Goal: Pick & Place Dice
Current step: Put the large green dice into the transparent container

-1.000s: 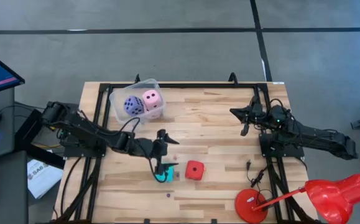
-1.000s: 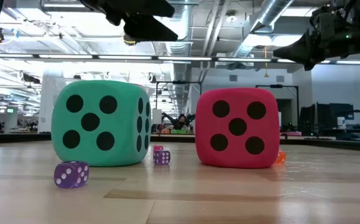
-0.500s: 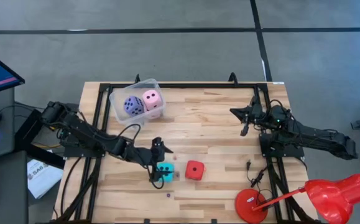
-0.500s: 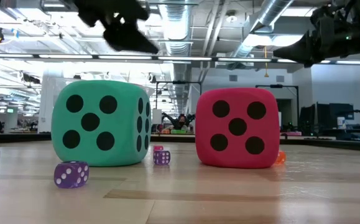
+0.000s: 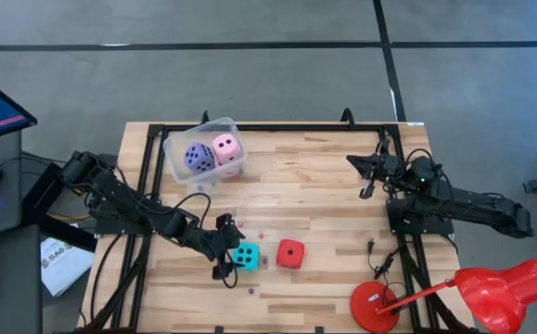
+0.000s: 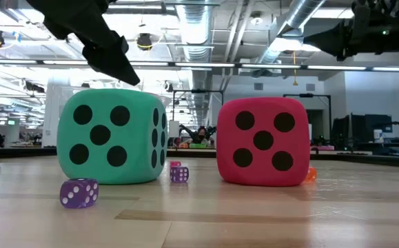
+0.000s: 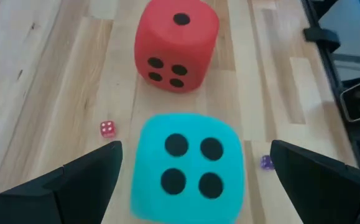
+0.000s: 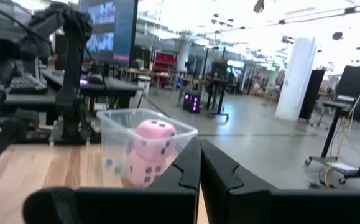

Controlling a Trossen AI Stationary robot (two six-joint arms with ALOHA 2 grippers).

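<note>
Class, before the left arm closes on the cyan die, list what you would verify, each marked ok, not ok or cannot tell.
1. Left gripper open: ok.
2. Cyan die lies between its fingers: ok.
3. Red die stands apart from the cyan die: ok.
4. Clear tub has room for another die beside the pink and violet-blue ones: cannot tell.
5. Right gripper shut, away from the dice: ok.

Cyan soft die [image 5: 245, 257] and red soft die [image 5: 290, 253] rest side by side, apart, on tabletop [image 5: 324, 204]; pale pink die [image 5: 227, 148] and violet-blue die [image 5: 198, 158] sit inside clear tub [image 5: 177, 141].
</note>
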